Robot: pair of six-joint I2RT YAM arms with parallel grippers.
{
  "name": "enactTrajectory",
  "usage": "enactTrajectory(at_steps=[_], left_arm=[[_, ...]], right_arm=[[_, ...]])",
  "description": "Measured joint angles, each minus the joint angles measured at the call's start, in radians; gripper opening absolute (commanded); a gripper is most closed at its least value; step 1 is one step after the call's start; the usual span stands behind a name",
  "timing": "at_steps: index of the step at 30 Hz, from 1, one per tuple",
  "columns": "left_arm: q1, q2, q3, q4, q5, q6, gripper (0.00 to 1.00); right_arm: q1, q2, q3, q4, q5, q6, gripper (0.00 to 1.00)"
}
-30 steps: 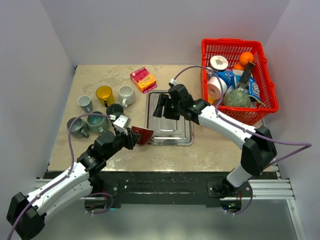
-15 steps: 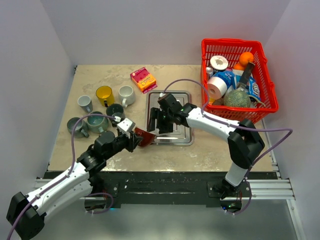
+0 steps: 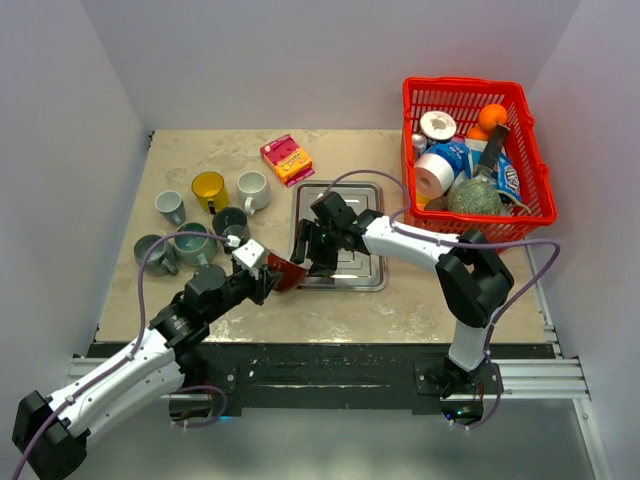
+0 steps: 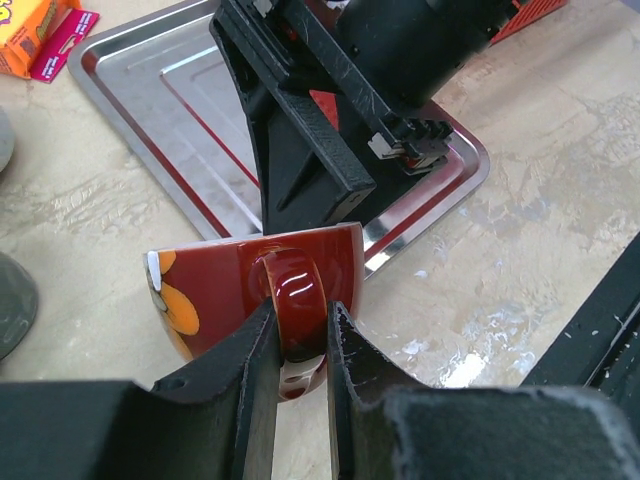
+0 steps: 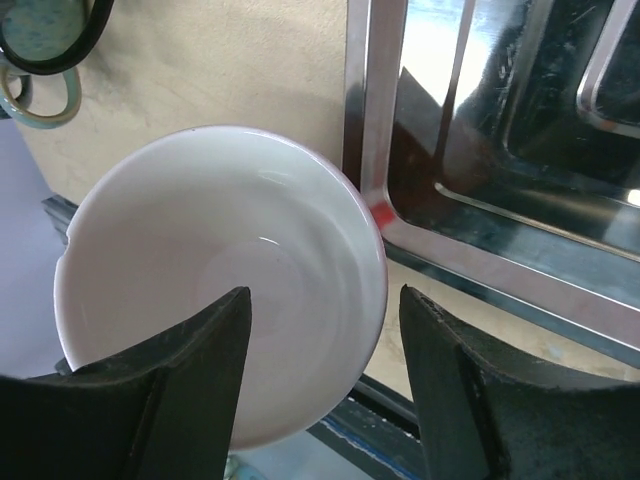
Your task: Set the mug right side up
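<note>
Beige tabletop (image 4: 560, 200), red mug (image 4: 225, 290) by its handle in left claw (image 4: 298, 322), tray (image 4: 150, 95) alongside.

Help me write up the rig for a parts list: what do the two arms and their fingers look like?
Both the left arm and right arm have white link shells between black joints and black wrists. A thin purple cable runs along each. The left fingers and right fingers are matte black, flat, blocky plastic, without visible markings.

You will find a metal tray (image 3: 372, 264) at table centre, a red basket (image 3: 466, 85) of groceries far right, a snack box (image 3: 287, 159) behind the tray, and a mug cluster (image 3: 209, 187) left.
</note>
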Motion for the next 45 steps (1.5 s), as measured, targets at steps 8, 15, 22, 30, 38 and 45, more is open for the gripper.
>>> enactTrajectory(at_steps=[8, 15, 22, 30, 38, 45], left_arm=[[0.000, -0.012, 0.000, 0.002, -0.039, 0.026, 0.00], [-0.012, -0.016, 0.011, -0.001, -0.044, 0.062, 0.02], [-0.012, -0.015, 0.015, -0.005, -0.061, 0.061, 0.31], [-0.003, -0.021, 0.059, 0.047, -0.108, 0.032, 0.69], [-0.003, -0.037, 0.079, 0.072, -0.139, -0.002, 0.80], [-0.003, -0.011, 0.179, -0.006, -0.198, -0.043, 0.85]], right_arm=[[-0.008, 0.068, -0.002, 0.047, -0.085, 0.063, 0.22], [-0.015, 0.101, -0.006, 0.064, -0.122, 0.140, 0.00], [-0.018, 0.120, 0.021, 0.060, -0.134, 0.145, 0.00], [-0.002, 0.164, 0.086, 0.055, -0.132, 0.090, 0.00], [0.007, 0.190, 0.132, 0.019, -0.092, 0.035, 0.00], [0.005, 0.190, 0.208, 0.021, 0.063, -0.091, 0.00]])
